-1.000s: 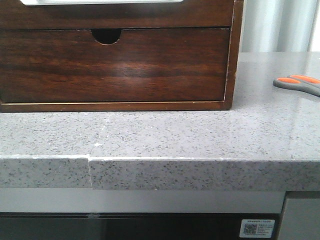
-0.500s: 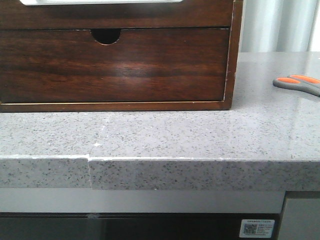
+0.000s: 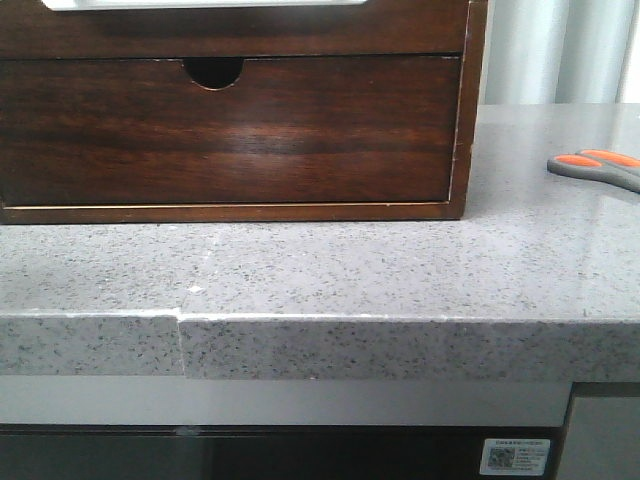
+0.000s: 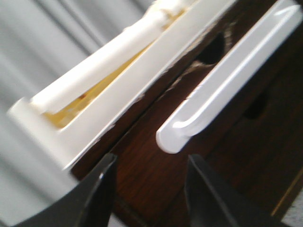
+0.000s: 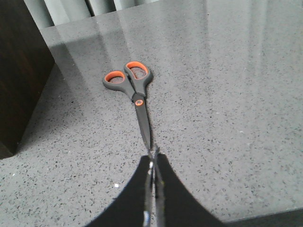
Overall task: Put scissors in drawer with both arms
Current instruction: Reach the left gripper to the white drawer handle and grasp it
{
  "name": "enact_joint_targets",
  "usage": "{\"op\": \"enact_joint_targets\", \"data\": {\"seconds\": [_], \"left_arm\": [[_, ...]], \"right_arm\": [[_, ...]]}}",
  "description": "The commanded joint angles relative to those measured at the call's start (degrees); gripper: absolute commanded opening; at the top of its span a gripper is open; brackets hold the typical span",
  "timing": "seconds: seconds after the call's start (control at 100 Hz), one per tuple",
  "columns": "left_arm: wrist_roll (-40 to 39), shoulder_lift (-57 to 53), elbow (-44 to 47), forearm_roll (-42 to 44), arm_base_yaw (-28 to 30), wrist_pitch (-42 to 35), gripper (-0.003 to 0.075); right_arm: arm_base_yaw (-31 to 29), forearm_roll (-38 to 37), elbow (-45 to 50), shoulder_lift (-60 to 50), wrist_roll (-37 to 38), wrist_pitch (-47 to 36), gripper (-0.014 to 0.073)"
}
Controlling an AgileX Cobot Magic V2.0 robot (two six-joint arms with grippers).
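Observation:
The scissors (image 5: 135,87) have grey handles with orange inserts and lie on the grey speckled counter, handles pointing away from my right gripper (image 5: 152,161). That gripper is shut on the tips of their blades. In the front view only the handles (image 3: 596,167) show, at the right edge. My left gripper (image 4: 150,170) is open and empty, close in front of the dark wood drawer (image 4: 156,189), just below the end of its long white rounded handle. The handle shows as a white strip (image 3: 200,4) at the top of the front view. Neither gripper shows in the front view.
The deeper drawer (image 3: 300,140) with the half-round notch (image 3: 213,70) fills the lower part of the wooden cabinet, whose side wall (image 5: 19,71) stands beside the scissors. The counter's front edge (image 3: 320,345) has a seam at the left. A cream-white tray (image 4: 94,94) sits on top of the cabinet.

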Motion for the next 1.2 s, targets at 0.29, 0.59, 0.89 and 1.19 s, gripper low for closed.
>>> {"op": "enact_joint_targets", "data": {"seconds": [0.29,0.59,0.89,1.19], "left_arm": [[8.1,18.2,-12.5,5.4,-9.1,-4.4,0.0305],[11.5,24.7,-17.9,5.9,-9.2,-4.2,0.0305],[11.5,26.3,-19.4,6.0,-9.2,-0.6,0.0132],[11.4,26.2,-19.2,8.4,-9.2,0.3,-0.0018]], "right_arm": [[0.1,0.0,-1.9,0.9,-0.5,-4.1,-0.0071],[0.1,0.0,-1.9,0.9,-0.5,-4.1,-0.0071],[0.1,0.0,-1.9,0.9,-0.5,-3.8,-0.0071],[0.1,0.0,-1.9,0.9,-0.5,-3.8,-0.0071]]}}
